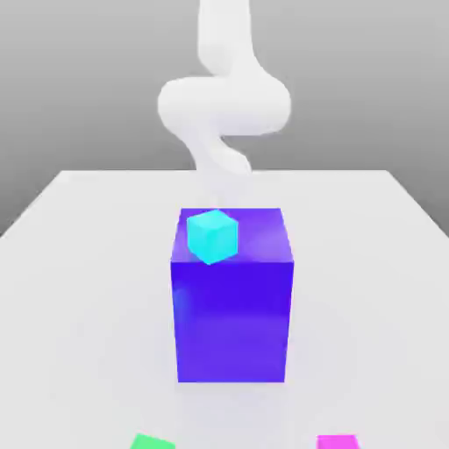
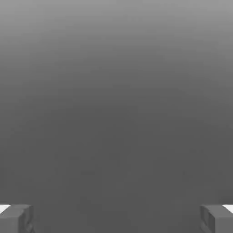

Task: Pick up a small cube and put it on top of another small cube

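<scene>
Magenta marks the small cube (image 1: 338,442), which lies on the white table (image 1: 79,289) at the near edge, toward the exterior view's right. A green cube (image 1: 151,442) lies at the same edge, toward the left. Between them and farther back stands a big blue block (image 1: 232,320) with a cyan cube (image 1: 212,236) on its top face. The white arm (image 1: 224,105) rises behind the block. The tool (image 2: 116,218) is fully open and grips nothing
</scene>
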`<control>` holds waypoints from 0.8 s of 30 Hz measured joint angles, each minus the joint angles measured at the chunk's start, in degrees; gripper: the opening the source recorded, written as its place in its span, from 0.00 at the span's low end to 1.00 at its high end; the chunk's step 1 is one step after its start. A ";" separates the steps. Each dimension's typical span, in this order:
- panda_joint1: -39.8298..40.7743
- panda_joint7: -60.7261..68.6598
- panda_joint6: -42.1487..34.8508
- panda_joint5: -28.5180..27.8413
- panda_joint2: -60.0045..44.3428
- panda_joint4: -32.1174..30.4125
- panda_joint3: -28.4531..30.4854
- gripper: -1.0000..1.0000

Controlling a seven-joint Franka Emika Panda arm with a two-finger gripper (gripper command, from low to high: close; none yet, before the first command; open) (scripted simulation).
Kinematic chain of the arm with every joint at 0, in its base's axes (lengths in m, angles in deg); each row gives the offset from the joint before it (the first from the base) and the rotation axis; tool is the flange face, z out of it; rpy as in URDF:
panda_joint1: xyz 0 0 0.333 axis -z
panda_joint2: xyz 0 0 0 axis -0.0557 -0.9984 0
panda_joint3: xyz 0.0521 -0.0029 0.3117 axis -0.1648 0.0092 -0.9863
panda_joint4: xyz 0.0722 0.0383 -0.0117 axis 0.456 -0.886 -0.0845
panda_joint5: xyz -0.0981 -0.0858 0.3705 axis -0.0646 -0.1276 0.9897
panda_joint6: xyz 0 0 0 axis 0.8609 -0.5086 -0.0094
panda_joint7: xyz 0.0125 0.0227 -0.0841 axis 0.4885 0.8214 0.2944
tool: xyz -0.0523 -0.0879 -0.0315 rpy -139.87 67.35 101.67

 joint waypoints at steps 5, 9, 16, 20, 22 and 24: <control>0.90 -3.11 2.75 -1.78 -10.71 0.70 -2.99 0.50; 1.30 -5.74 4.88 -3.47 -19.03 1.24 -5.10 0.50; 1.12 -10.51 8.56 -6.69 -33.60 2.19 -7.89 0.50; -0.16 -13.03 10.69 -8.22 -41.90 2.73 -8.56 0.50; -0.72 -14.09 11.77 -8.71 -46.01 2.99 -8.72 0.50; -1.33 -14.98 12.89 -8.96 -50.09 3.25 -8.82 0.50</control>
